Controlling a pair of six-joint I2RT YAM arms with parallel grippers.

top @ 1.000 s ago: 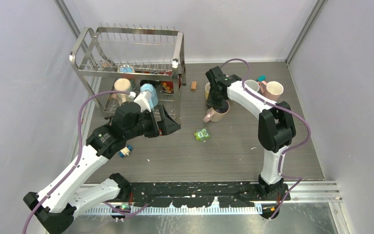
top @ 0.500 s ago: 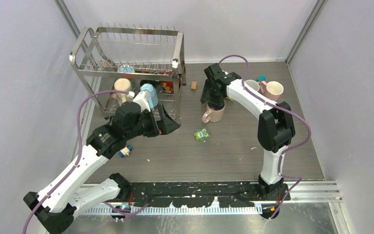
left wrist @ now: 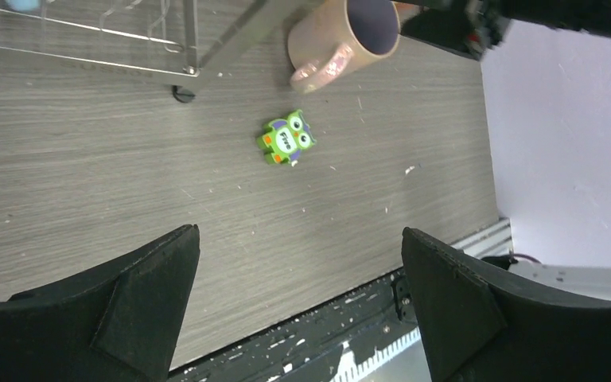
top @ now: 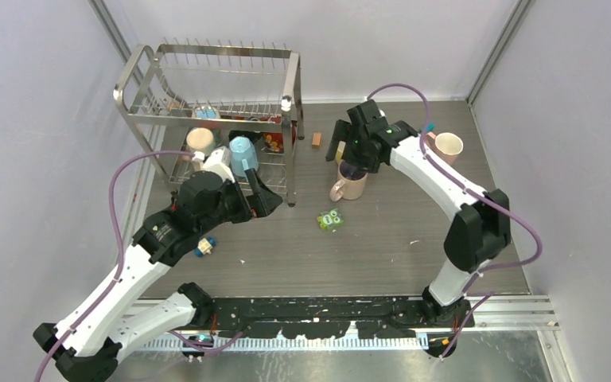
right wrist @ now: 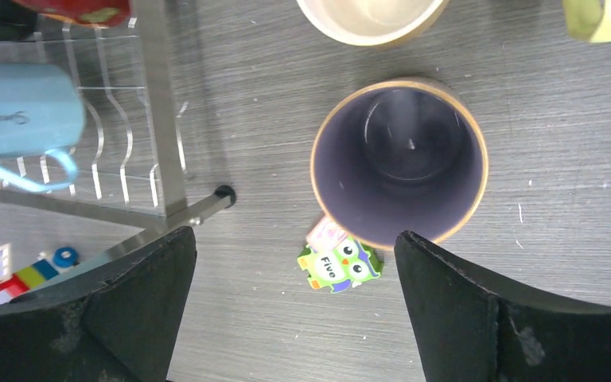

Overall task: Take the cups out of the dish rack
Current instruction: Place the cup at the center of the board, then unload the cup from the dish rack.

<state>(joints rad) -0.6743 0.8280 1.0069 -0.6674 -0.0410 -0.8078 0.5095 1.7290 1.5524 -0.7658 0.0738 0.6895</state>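
The steel dish rack (top: 138, 119) stands at the back left, its leg showing in both wrist views (left wrist: 192, 40) (right wrist: 156, 103). A light blue cup (top: 243, 151) (right wrist: 17, 107) and a beige cup (top: 200, 140) sit on its lower tier. A pink cup (top: 352, 188) (left wrist: 342, 38) (right wrist: 402, 159) stands upright on the table. My right gripper (top: 355, 153) (right wrist: 294, 235) hovers open just above it, touching nothing. A cream cup (right wrist: 370, 16), a lime cup (right wrist: 601, 20) and another pink cup (top: 449, 146) stand behind. My left gripper (top: 259, 191) (left wrist: 301, 232) is open and empty by the rack's front right leg.
A green owl puzzle piece (top: 330, 219) (left wrist: 286, 137) (right wrist: 340, 267) lies just in front of the pink cup. A small orange block (top: 316, 139) lies beside the rack, and a blue toy (top: 203, 247) lies under my left arm. Walls close the back and both sides.
My right gripper has opened, let go of the pink cup and lifted off it; the cup stays upright on the table. My left arm has shifted slightly toward the rack.
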